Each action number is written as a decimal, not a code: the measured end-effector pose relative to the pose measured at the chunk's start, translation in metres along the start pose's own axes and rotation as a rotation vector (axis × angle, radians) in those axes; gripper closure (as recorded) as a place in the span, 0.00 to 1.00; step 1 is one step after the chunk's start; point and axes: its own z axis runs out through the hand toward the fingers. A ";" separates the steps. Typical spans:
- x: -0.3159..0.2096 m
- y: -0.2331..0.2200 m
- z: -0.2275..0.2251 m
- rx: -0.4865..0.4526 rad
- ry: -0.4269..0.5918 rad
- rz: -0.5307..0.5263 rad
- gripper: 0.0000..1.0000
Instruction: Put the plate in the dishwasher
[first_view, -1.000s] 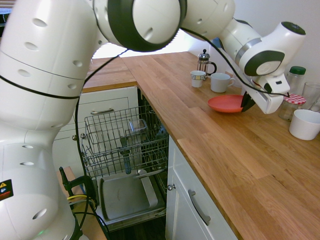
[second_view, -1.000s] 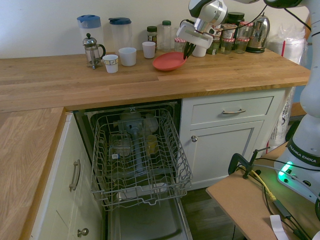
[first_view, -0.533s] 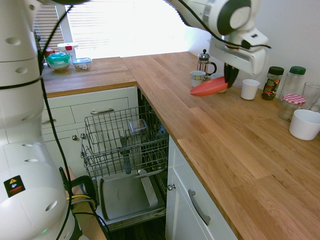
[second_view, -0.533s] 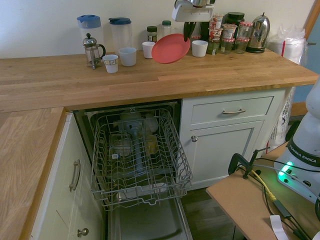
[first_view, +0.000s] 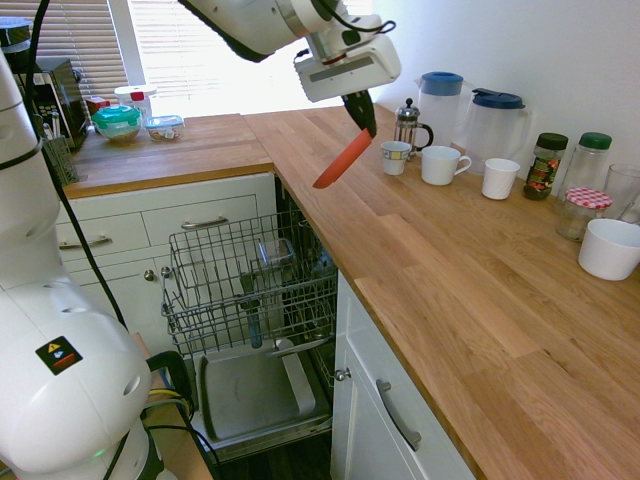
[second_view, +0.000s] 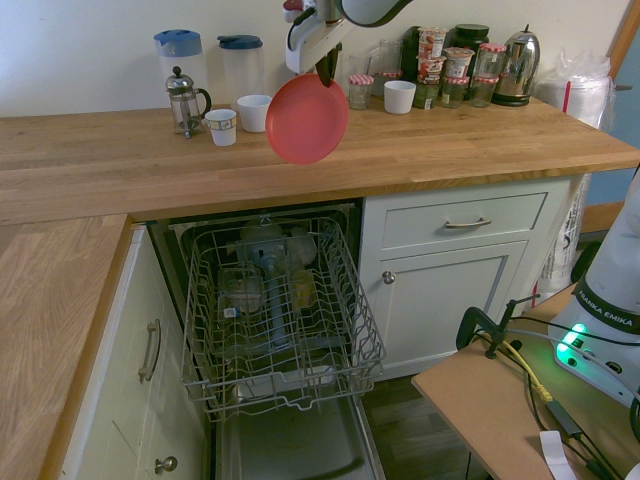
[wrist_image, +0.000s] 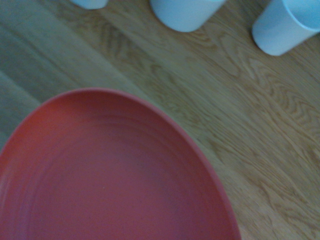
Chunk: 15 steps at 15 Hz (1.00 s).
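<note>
My closed hand (first_view: 366, 132) grips the coral-red plastic plate (first_view: 343, 159), now swung steeply tilted below me, readier for racking.

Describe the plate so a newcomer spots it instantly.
Find the wooden countertop above the open dishwasher. Over it, the robot's jaws grip a round coral-red plate by its edge, tilted in the air. The mugs and cups nearby are white and stand upright on the wood.

I have my arm (first_view: 255, 25) reaching over from above, wrist (first_view: 345, 65) tilted, my gripper (first_view: 359, 117) pointing down with its fingers closed
</note>
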 end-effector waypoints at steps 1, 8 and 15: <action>-0.019 -0.016 -0.005 -0.014 0.016 -0.065 1.00; -0.123 -0.096 -0.029 -0.059 0.116 -0.438 1.00; -0.148 -0.143 -0.028 -0.098 0.163 -0.559 1.00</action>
